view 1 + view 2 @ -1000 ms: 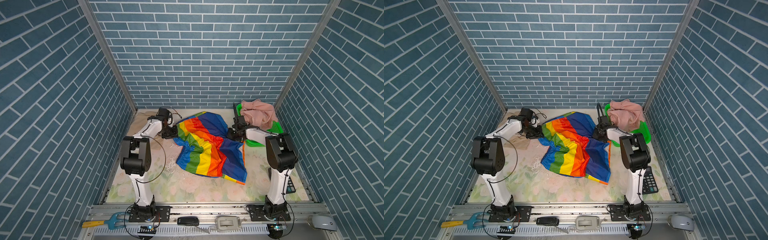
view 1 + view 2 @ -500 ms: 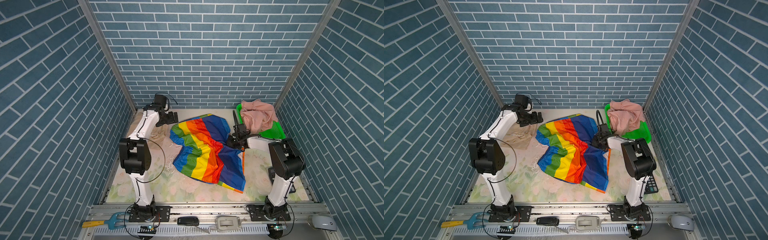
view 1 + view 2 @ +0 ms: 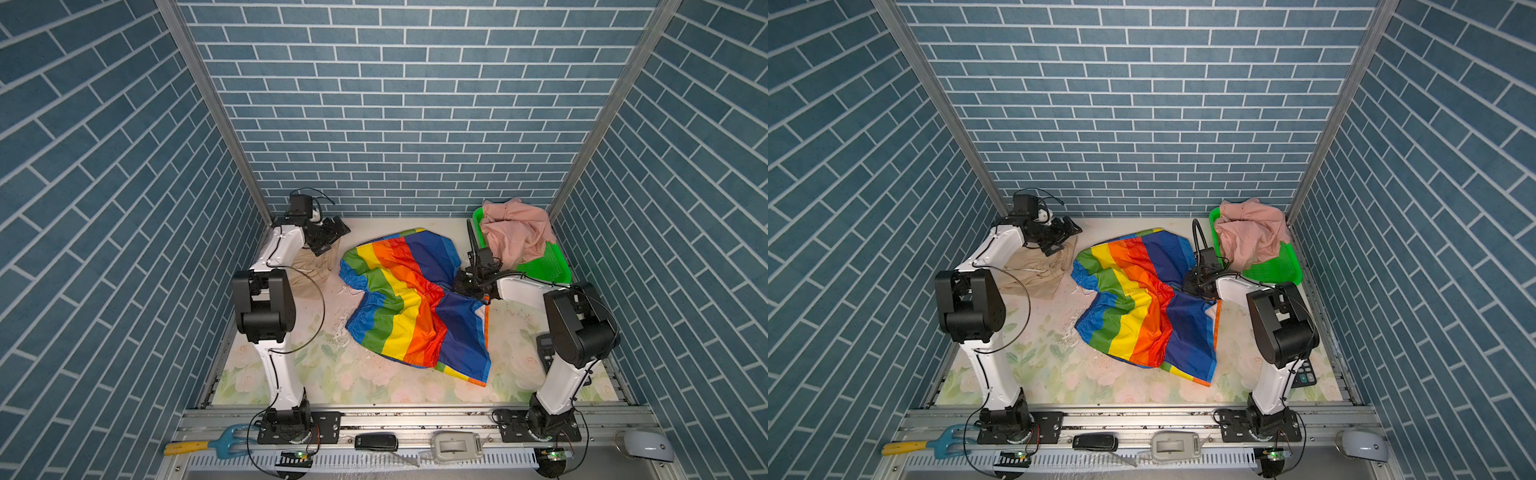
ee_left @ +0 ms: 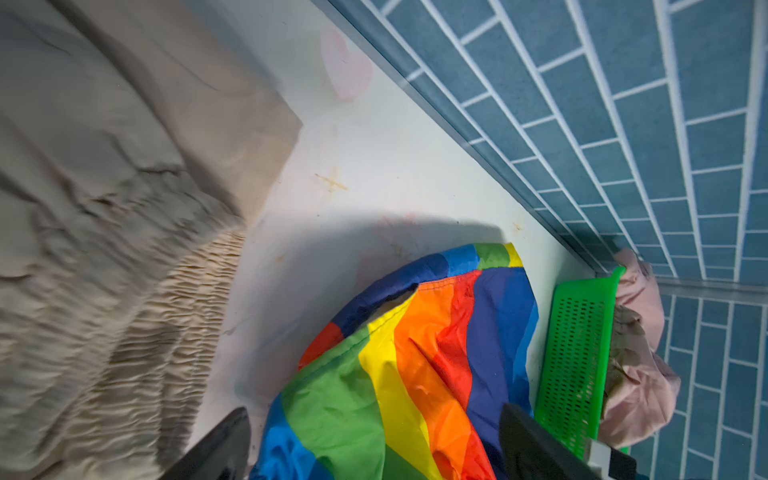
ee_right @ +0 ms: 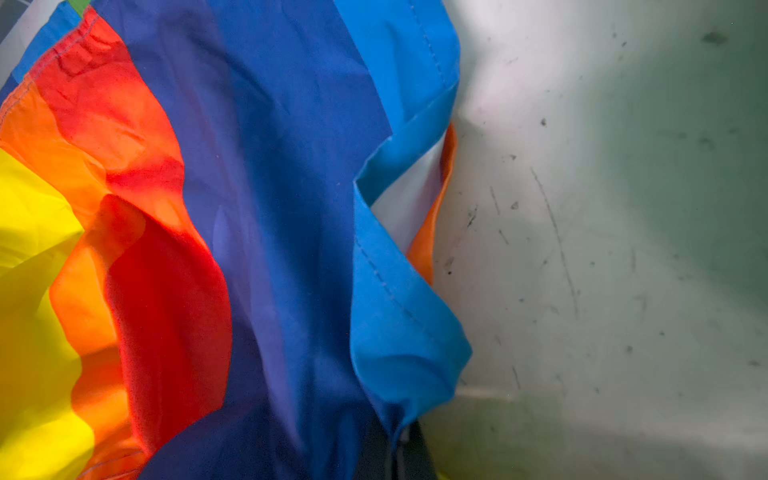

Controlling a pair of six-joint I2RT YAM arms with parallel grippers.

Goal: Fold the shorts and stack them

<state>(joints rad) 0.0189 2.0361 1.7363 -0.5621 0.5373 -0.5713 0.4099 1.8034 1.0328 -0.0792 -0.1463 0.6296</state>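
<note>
Status: early to mid, nothing stacked yet that I can see. The beige soft-fabric shorts (image 3: 309,272) lie fairly flat at the back left of the floral-print desk (image 3: 332,374), and the left wrist view shows their gathered waistband. They may already be folded, but the left arm covers part of them, so I can't confirm. The left end effector (image 3: 332,239) hangs over their back corner with its jaws wide apart and nothing between them; I can't tell if it touches the cloth. The shiny rainbow-striped shorts (image 3: 411,303) sit mid-desk, spread out and bunched at the crotch, not folded. The right end effector (image 3: 463,286) is down at their right side, clamped on the blue edge. The right wrist view shows the blue cloth drawn to a pinch at the fingers. My read: the rainbow pair is the one in hand, at the lay-flat step before its fold. The dusty pink shorts (image 3: 515,237) are a crumpled heap in the green plastic mesh basket (image 3: 548,266) in the back right corner, not started. Left to do: fold the rainbow pair, pull out and fold the pink, stack all three. Writing: none readable, with no brand tags or labels on any pair. The dark calculator (image 3: 1306,374) by the right arm's base has keys too small to read.
</note>
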